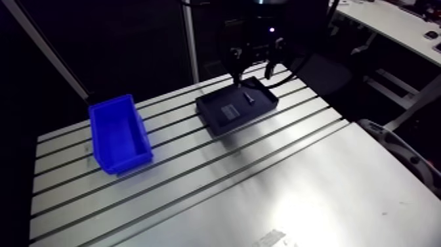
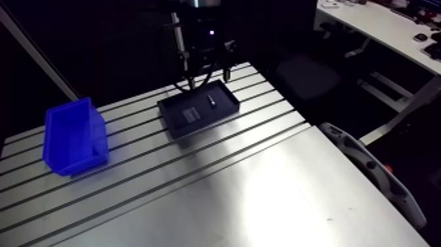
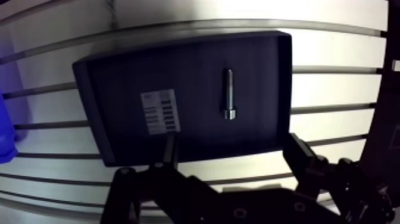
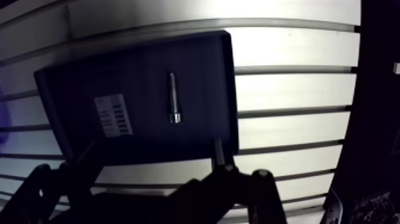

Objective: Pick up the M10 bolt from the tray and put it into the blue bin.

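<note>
A small steel bolt (image 3: 228, 94) lies flat in the shallow dark tray (image 3: 178, 50), beside a white printed label (image 3: 161, 111). In the wrist view my gripper (image 3: 233, 158) hangs above the tray's near rim, open. Its two dark fingers (image 3: 171, 149) stand wide apart with nothing between them, and the bolt lies just ahead of the gap. In the arm view the tray (image 1: 226, 118) sits at the back of the slotted table under the gripper (image 1: 252, 69). The blue bin (image 1: 120, 133) stands open-topped to the tray's left, a clear gap away.
The slotted aluminium table (image 1: 216, 190) stretches toward the camera. An upright metal post (image 1: 190, 39) rises behind the tray and a slanted bar (image 1: 46, 46) behind the bin. A grey curved object (image 1: 400, 148) sits off the table's right edge.
</note>
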`<control>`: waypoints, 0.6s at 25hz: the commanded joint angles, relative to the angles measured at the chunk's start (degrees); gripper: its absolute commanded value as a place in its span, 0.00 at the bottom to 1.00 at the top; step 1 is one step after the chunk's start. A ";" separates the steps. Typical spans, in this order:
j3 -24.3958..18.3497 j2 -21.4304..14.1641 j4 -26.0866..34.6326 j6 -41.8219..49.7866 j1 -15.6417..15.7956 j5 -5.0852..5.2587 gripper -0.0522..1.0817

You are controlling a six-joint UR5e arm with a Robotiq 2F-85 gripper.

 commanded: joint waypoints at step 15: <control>-0.55 4.97 -1.91 -0.60 -0.11 -0.22 0.26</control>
